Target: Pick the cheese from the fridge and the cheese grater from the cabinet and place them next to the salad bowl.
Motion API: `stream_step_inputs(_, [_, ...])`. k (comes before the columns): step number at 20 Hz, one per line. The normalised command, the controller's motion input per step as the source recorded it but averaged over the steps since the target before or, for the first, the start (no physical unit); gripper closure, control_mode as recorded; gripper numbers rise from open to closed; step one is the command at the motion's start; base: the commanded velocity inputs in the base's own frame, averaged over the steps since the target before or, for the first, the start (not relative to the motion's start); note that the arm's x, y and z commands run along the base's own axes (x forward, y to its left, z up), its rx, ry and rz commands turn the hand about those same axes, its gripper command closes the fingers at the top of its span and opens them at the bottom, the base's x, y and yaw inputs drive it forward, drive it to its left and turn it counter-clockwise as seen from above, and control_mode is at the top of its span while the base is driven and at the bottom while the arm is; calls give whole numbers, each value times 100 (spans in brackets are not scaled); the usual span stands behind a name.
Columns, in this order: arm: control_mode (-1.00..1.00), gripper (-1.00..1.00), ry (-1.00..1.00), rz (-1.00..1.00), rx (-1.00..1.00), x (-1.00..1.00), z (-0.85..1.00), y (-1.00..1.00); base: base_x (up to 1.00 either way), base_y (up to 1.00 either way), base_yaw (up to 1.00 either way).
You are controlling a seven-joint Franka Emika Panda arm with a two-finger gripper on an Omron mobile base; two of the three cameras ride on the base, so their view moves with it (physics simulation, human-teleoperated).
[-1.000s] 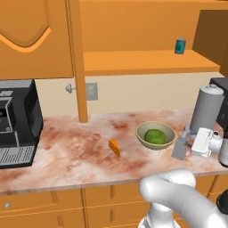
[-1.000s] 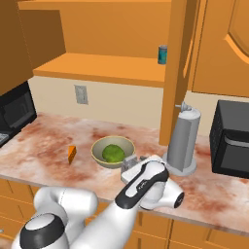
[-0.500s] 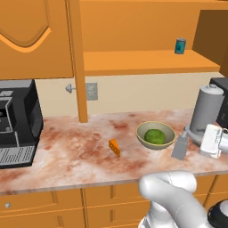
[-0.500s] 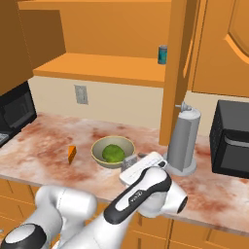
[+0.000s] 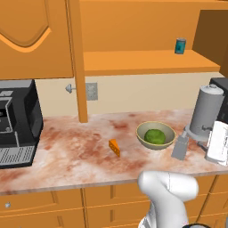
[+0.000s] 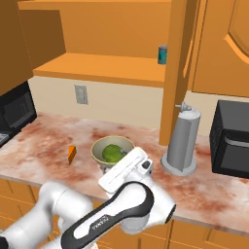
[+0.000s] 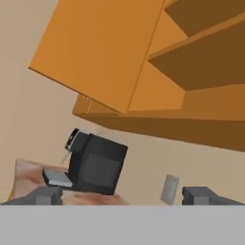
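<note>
The cheese (image 5: pixel 114 147) (image 6: pixel 72 154), a small orange wedge, lies on the counter left of the salad bowl (image 5: pixel 155 135) (image 6: pixel 113 151). The grey cheese grater (image 5: pixel 180 147) stands upright just right of the bowl, free of any grip. My gripper (image 7: pixel 123 196) is open, its fingertips (image 7: pixel 45 195) wide apart with nothing between them. The white hand (image 5: pixel 218 141) (image 6: pixel 127 168) hovers to the right of the grater, apart from it. Above the counter the orange cabinet (image 5: pixel 142 62) stands open, its shelf showing. The fridge is out of view.
A tall grey cylinder (image 5: pixel 207 113) (image 6: pixel 182 141) stands close behind the hand. A teal can (image 5: pixel 180 45) sits on the cabinet shelf. A black coffee machine (image 5: pixel 15 118) (image 7: pixel 93 162) is at the counter's left end, a black oven (image 6: pixel 231 138) at its right.
The hand has drawn away to the right from the grater, which stays standing by the bowl. Cheese and bowl have not moved.
</note>
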Motion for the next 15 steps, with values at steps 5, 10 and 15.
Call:
stream_step_inputs(5, [-100, -100, -3, 0, 0, -61, 99, 45, 0, 0, 0])
stream_step_inputs(10, [-100, -100, -7, 0, -1, -81, 100, 59, 0, 0, 0])
stream_step_inputs(15, [-100, -100, -8, 0, -2, -64, 98, 51, 0, 0, 0])
